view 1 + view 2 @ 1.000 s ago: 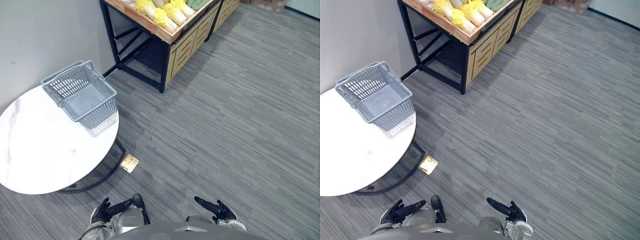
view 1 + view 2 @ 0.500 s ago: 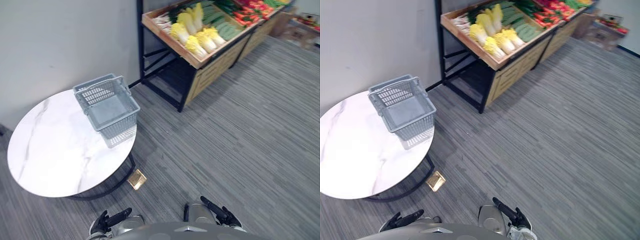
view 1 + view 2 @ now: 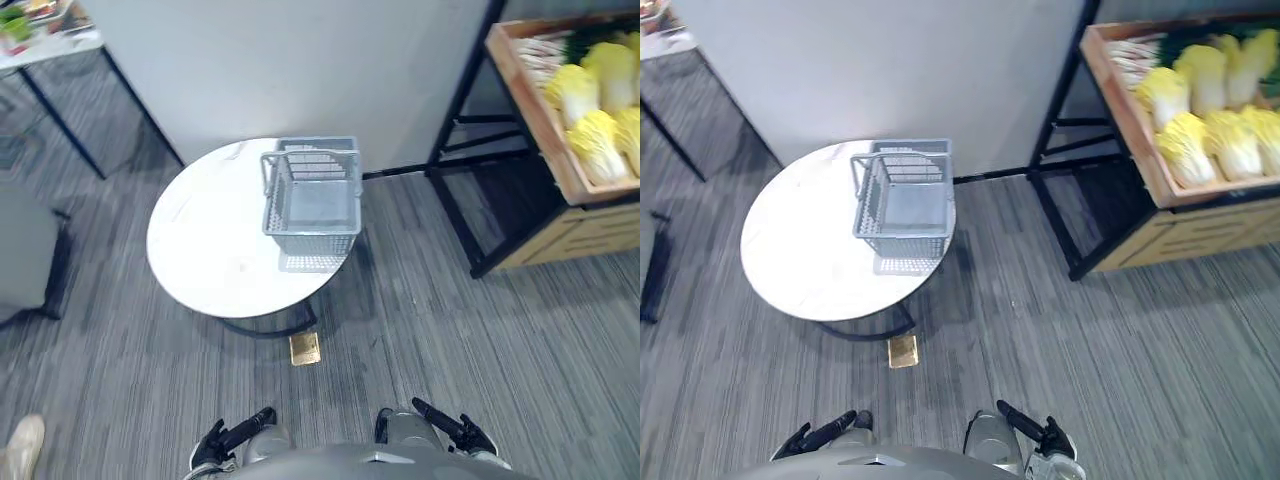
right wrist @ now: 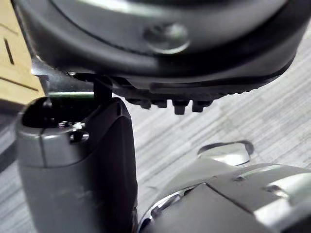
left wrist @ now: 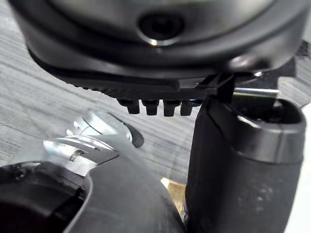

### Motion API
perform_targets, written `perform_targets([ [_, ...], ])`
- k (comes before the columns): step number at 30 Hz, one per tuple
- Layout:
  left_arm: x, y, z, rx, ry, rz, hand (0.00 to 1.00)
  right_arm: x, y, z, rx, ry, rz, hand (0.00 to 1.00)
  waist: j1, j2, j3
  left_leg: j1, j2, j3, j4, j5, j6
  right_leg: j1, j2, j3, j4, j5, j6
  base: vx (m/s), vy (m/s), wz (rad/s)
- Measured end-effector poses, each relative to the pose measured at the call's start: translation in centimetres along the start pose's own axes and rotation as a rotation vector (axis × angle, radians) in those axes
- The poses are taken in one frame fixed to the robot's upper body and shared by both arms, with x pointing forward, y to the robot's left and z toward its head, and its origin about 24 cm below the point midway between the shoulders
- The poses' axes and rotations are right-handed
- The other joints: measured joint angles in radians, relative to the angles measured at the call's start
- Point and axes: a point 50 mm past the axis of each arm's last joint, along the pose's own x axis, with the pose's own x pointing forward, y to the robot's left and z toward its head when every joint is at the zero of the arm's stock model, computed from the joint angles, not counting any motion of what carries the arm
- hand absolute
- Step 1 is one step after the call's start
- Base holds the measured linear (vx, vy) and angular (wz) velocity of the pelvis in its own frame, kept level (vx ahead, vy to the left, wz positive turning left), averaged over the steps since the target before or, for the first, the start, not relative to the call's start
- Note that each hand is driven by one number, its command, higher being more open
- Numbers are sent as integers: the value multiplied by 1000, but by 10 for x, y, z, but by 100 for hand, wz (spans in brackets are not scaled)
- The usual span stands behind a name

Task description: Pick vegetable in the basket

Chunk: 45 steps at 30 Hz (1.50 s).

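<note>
Yellow-white cabbages point(image 3: 1185, 145) heaped in tilted wooden crate stand point(image 3: 1200, 235) at far right, black frame underneath; none in either hand, none in basket. Grey slotted plastic basket point(image 3: 311, 203) well apart from stand, upright on round white marble table point(image 3: 215, 250), parked at table's far-right edge near pale wall point(image 3: 300, 70), handle raised, inside bare. Table on dark ring base over grey striped carpet point(image 3: 520, 340). Small brass floor plate point(image 3: 305, 348) on carpet just beside near edge of table base. Left hand point(image 3: 225, 443) low at bottom of head views, fingers straight and relaxed, grasping nothing, over carpet. Right hand point(image 3: 455, 432) same height on other side, fingers stretched out, released, nothing held. Both hands far from basket and from cabbages, touching neither. Wrist views: thumb and finger row of each hand close up, carpet beyond, no object between them. Tip of a person's light shoe point(image 3: 20, 447) on carpet at near left.
</note>
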Motion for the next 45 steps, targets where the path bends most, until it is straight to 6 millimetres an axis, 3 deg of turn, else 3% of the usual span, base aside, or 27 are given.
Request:
perform_targets([
  [1,0,1,1,12,-3,-1,100,0,1,-1,5,4,-1,100,-2,-6,0,1,-6,55,-12,18,15,14,-8,-25,-14,1,-1,37,-13,116],
  [3,1,0,3,28,-6,-5,100,-1,-1,-4,10,17,-7,100,3,-10,0,3,-14,252,-34,27,24,53,-15,-89,-46,6,-2,-21,28,96],
  [7,0,5,1,57,2,-1,100,-1,0,-6,0,22,0,100,3,-19,-15,12,-37,251,-75,46,26,74,-13,-99,-95,19,31,-78,63,30],
  [11,0,7,1,68,10,3,100,-2,1,-11,8,44,2,100,1,-28,-25,19,-61,273,-89,45,34,87,-6,-28,-155,53,43,-33,103,-5],
  [12,1,12,-1,119,45,4,100,-3,5,-20,21,78,13,100,-20,-41,-30,58,-70,318,-91,6,26,176,20,20,-323,145,44,-1,18,-5],
  [22,1,14,-1,125,51,7,100,-4,6,-23,23,86,17,100,-27,-50,-29,98,-67,350,-91,-8,22,188,22,54,-323,144,43,5,2,-10],
  [27,1,18,-3,131,69,13,100,-5,5,-29,43,101,27,100,-48,-61,-30,139,-67,346,-90,-9,21,230,21,45,-318,138,35,3,-4,4],
  [34,1,18,-5,129,86,9,100,-6,3,-28,69,94,28,100,-50,-55,-23,153,-66,321,-86,-5,24,233,11,21,-253,107,36,-70,2,12],
  [36,1,18,-2,114,73,5,100,-6,4,-27,64,83,34,100,-48,-60,-17,90,-55,298,17,-42,25,215,0,3,-224,81,34,-84,-9,29],
  [39,3,10,9,44,13,-15,100,-5,-2,-22,55,68,26,100,-18,-40,14,-24,8,275,288,-149,23,225,19,2,-212,74,31,-65,1,8],
  [41,3,8,9,-2,10,-16,100,-5,-2,-22,54,66,26,100,-19,-45,31,-34,8,278,337,-144,32,244,7,-1,-193,61,33,-46,4,12],
  [45,4,6,10,-17,4,-21,100,-4,-1,-19,53,55,32,100,-19,-42,42,-23,-20,286,288,-103,38,244,-20,2,-184,56,35,17,25,12],
])
